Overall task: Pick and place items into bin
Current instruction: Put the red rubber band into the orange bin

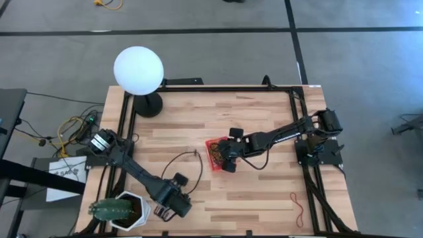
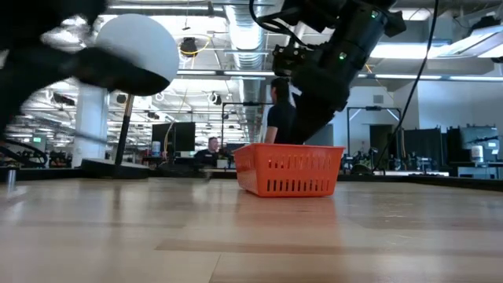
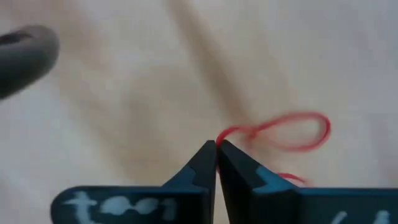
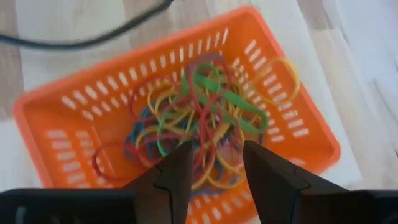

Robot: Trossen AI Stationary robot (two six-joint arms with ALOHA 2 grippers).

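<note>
The red mesh bin [image 1: 215,153] stands mid-table on its base and holds a tangle of rubber bands [image 4: 199,118] in red, green, yellow and blue. Over it, my right gripper [image 4: 214,149] hangs open, slanting down, with nothing between its fingers; it also shows above the bin [image 2: 289,169] in the low view. Near the table's front left, my left gripper [image 1: 173,201] points down and is shut on a red rubber band [image 3: 292,130]. Another red band [image 1: 297,206] lies flat at the front right. My left gripper pinches the red band at one end of its loop [image 3: 227,132], between the very tips of its two fingers. The fingers come from above, pointing down. The rest of the loop stands out to one side of the tips. Whether it is clear of the wood, I cannot tell.
A white hexagonal pot with a cactus [image 1: 119,211] stands at the front left corner, close to the left arm. A lamp with a white globe [image 1: 138,69] stands at the far left. A thin black cable [image 1: 182,162] loops over the wood between the left gripper and the bin.
</note>
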